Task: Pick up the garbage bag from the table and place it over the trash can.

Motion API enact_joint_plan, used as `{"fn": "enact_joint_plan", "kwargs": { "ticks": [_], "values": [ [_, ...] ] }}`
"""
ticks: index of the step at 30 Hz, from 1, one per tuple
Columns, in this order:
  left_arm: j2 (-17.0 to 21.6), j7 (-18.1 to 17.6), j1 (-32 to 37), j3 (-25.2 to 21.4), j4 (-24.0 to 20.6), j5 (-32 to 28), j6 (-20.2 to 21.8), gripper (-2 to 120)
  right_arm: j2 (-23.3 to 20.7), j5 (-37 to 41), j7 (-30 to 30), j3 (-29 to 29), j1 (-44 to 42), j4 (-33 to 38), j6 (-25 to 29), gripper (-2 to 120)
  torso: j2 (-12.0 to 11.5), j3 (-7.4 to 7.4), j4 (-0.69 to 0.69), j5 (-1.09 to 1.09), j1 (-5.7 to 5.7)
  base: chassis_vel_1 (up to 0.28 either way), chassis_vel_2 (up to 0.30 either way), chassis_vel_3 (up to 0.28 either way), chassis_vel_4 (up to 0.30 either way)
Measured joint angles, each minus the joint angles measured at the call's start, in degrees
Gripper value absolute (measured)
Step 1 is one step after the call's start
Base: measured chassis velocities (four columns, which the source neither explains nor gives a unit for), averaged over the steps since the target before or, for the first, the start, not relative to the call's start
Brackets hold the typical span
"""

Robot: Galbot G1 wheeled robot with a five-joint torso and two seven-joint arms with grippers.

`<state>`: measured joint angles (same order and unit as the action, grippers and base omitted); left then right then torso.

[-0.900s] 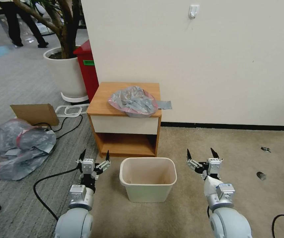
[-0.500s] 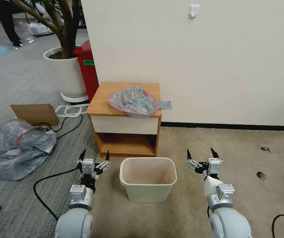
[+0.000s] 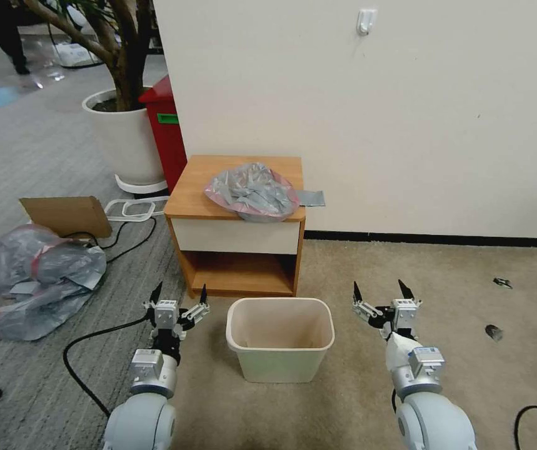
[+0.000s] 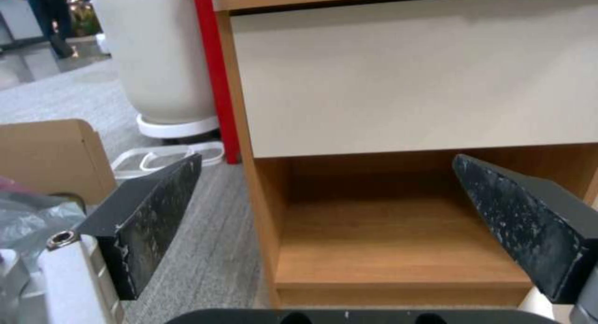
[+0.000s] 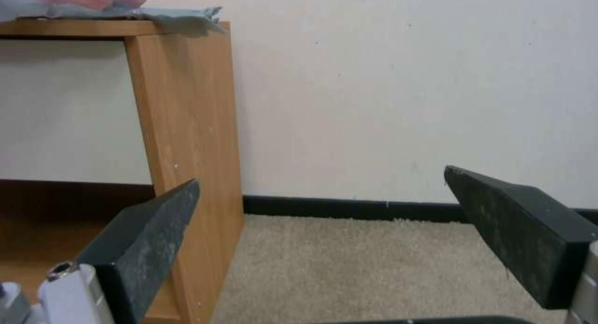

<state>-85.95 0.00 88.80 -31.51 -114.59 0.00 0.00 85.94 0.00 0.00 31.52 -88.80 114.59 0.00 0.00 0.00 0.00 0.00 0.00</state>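
Head view shows both wide-jawed grippers, left gripper and right gripper, flanking the trash can; best reach to 12 o'clock, pinching the garbage bag by its pink rim atop the table.

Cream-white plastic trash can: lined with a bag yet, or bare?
Bare: the cream-white plastic trash can shows its inside walls, no plastic over its rim.

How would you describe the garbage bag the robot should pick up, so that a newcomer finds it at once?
Against the white wall stands the table, a small wooden cabinet. On its top lies the garbage bag, crumpled grey plastic with a pink-red rim. Unlike the heap of grey bags on the floor, it lies alone.
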Motion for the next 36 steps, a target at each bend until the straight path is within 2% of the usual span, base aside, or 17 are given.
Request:
{"fn": "enact_joint_plan", "kwargs": {
  "ticks": [36],
  "values": [
    [0.1, 0.0, 0.3, -0.3, -0.6, -0.2, 0.0, 100, 0.0, 0.3, 0.0, 0.1, -0.2, 0.6, -0.1, 100, 0.0, 0.0, 0.0, 0.0, 0.0, 0.0, 0.0, 0.0, 0.0]
  ]
}}
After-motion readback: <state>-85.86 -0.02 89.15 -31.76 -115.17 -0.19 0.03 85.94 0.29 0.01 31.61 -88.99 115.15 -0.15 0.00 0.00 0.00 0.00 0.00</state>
